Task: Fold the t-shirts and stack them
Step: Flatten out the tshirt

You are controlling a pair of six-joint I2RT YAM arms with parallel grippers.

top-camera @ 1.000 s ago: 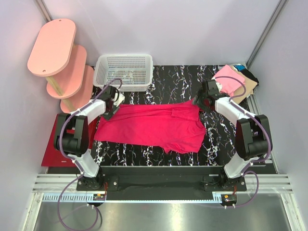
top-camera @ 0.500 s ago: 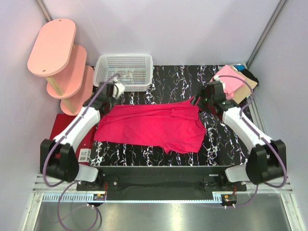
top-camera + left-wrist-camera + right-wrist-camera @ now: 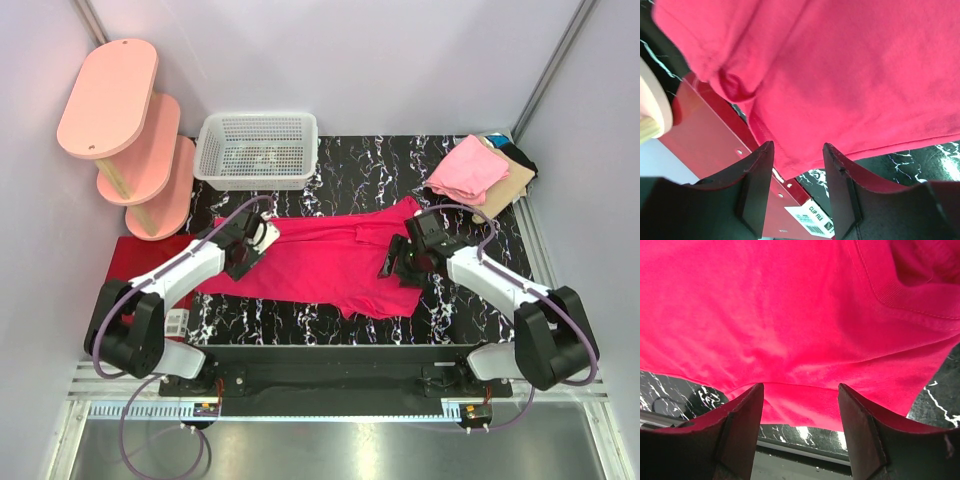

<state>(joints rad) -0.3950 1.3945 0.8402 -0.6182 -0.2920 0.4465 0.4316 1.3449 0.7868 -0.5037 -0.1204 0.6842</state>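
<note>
Just now both arms had drawn back from the edge of the magenta t-shirt point(image 3: 320, 262) nearest the basket point(image 3: 258, 150) to over the shirt's left and right ends. The left gripper point(image 3: 797, 155) and right gripper point(image 3: 800, 392) hovered there, fingers parted and holding nothing. The shirt lay spread before the basket; I reckoned a hem grab for the fold was next.

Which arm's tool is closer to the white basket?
Left. The left tool is at the red shirt's left end, just in front of the basket; the right tool is over its right end.
</note>
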